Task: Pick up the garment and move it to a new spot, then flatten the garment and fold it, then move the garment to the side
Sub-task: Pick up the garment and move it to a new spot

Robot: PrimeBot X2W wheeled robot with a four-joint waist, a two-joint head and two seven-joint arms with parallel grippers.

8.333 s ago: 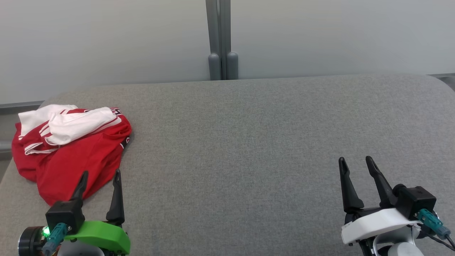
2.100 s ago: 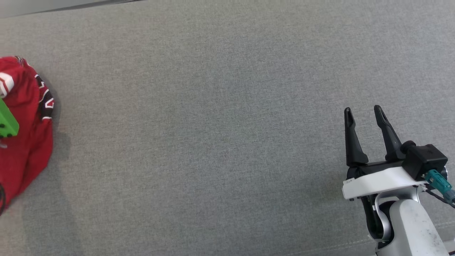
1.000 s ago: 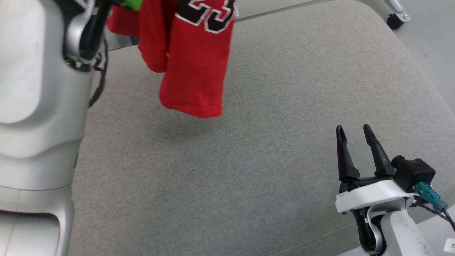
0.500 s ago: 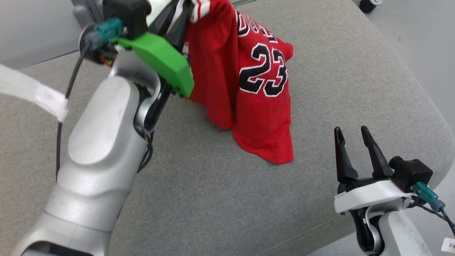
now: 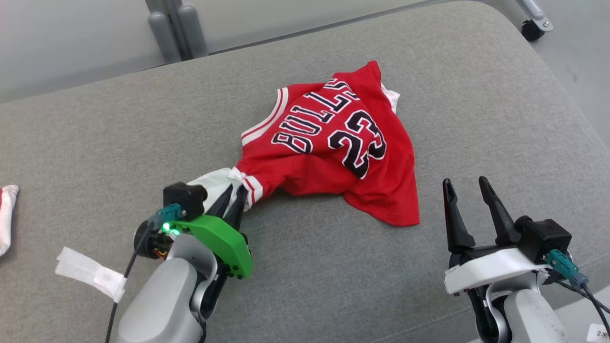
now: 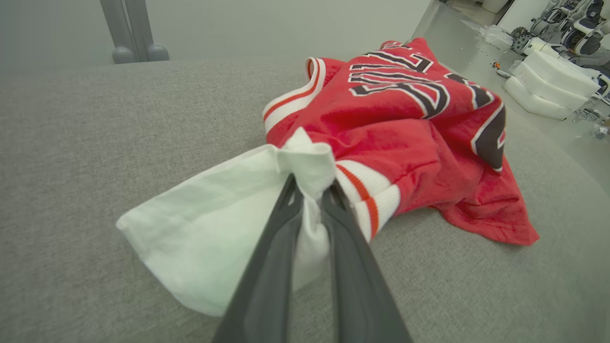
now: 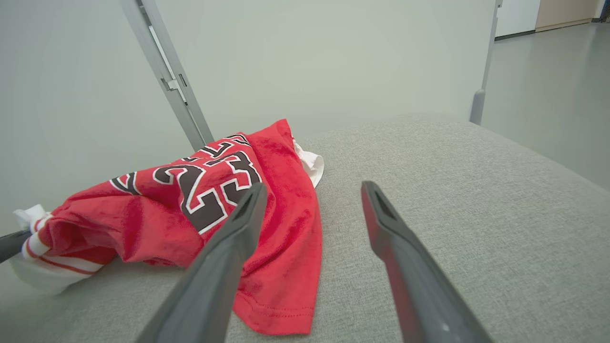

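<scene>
- I see the red basketball jersey with black "BULLS" and "23" lettering (image 5: 343, 157) lying crumpled, lettering up, a little right of centre on the grey woven-fabric cushioned surface (image 5: 119, 133).
- My left gripper (image 5: 237, 190), the one on the green plastic bracket, is pinched narrow on a bunched white fold at the jersey's near-left corner. The grip sits right beside a red-and-white striped hem, and the fingers are low over the surface.
- My right gripper (image 5: 463, 181), on its white bracket, is spread wide with nothing between the fingers. It is at the near right, just beside the jersey's near-right hem but apart from it.
- The jersey's far tip points toward the far edge and stops short of it. Grey surface shows on every side of the garment.
- The surface's right edge curves round not far beyond the right gripper. Past it are pale floor and a small black caster wheel (image 5: 530, 28).
- The broadest open stretch is to the left, between the jersey and a small piece of white cloth with a bit of red (image 5: 6, 214) at the left border of the head view.
- Two grey upright posts (image 5: 176, 28) stand behind the far edge, left of the jersey.
</scene>
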